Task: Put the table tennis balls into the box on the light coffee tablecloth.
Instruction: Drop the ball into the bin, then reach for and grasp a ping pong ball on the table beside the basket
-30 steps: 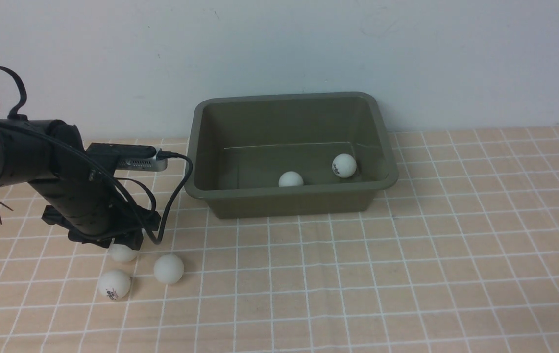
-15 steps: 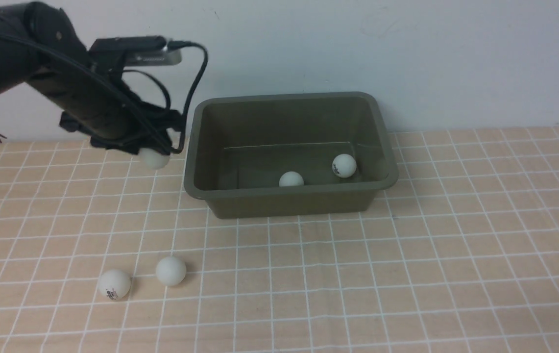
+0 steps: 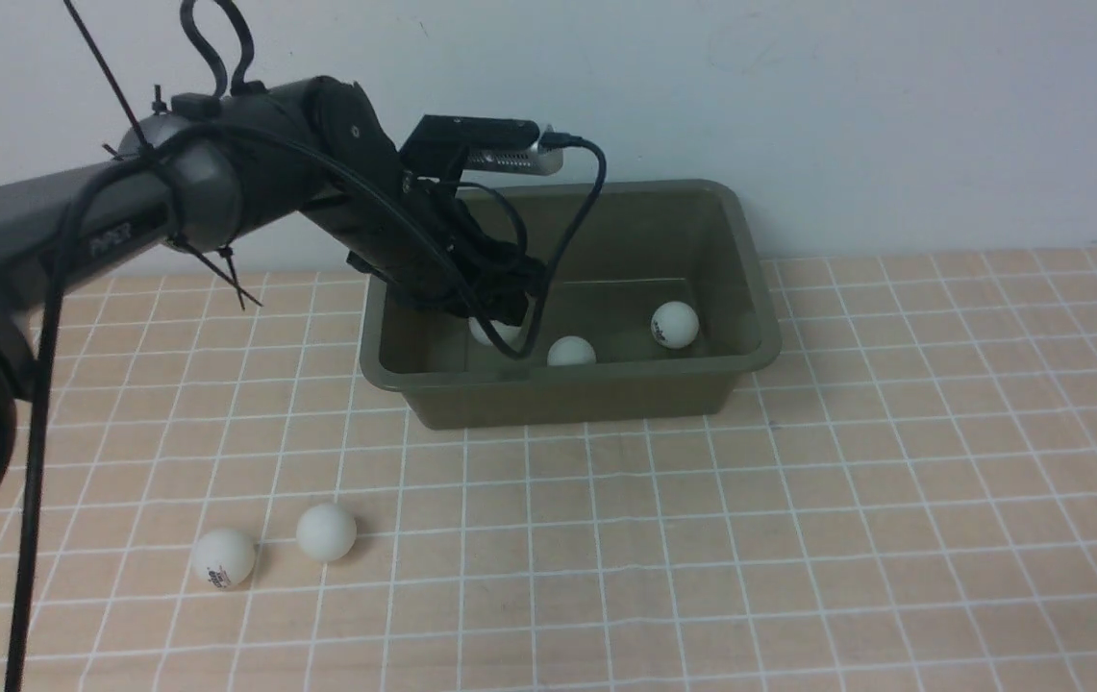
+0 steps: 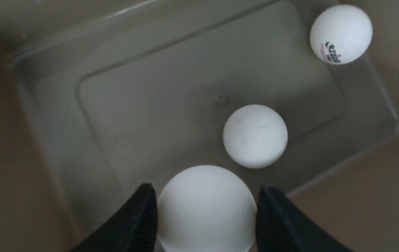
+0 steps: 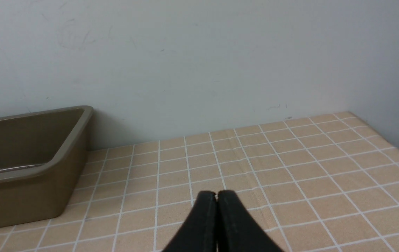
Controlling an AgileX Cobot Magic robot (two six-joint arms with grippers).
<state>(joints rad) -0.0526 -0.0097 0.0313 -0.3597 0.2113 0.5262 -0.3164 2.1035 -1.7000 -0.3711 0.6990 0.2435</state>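
Observation:
The olive-grey box [image 3: 740,240] stands on the light coffee tablecloth [image 3: 798,500] by the wall. My left gripper [image 3: 500,322] reaches into the box's left part, shut on a white table tennis ball [image 3: 498,333], which fills the space between the fingers in the left wrist view [image 4: 206,206]. Two more balls lie on the box floor, a plain one [image 3: 571,351] [image 4: 255,135] and one with a logo [image 3: 675,324] [image 4: 341,33]. Two balls lie on the cloth at the front left, one plain [image 3: 326,531], one with a logo [image 3: 224,557]. My right gripper [image 5: 216,196] is shut and empty, unseen in the front view.
A pale wall [image 3: 798,96] runs right behind the box. The left arm's cable [image 3: 596,192] hangs over the box's back left. In the right wrist view the box's corner [image 5: 80,119] is at the side, and the cloth's edge [image 5: 388,136] falls away near the wall.
My left gripper lifted one ball from the group at the front left and carried it up and to the right, over the rim into the box. One ball on the cloth rolled slightly.

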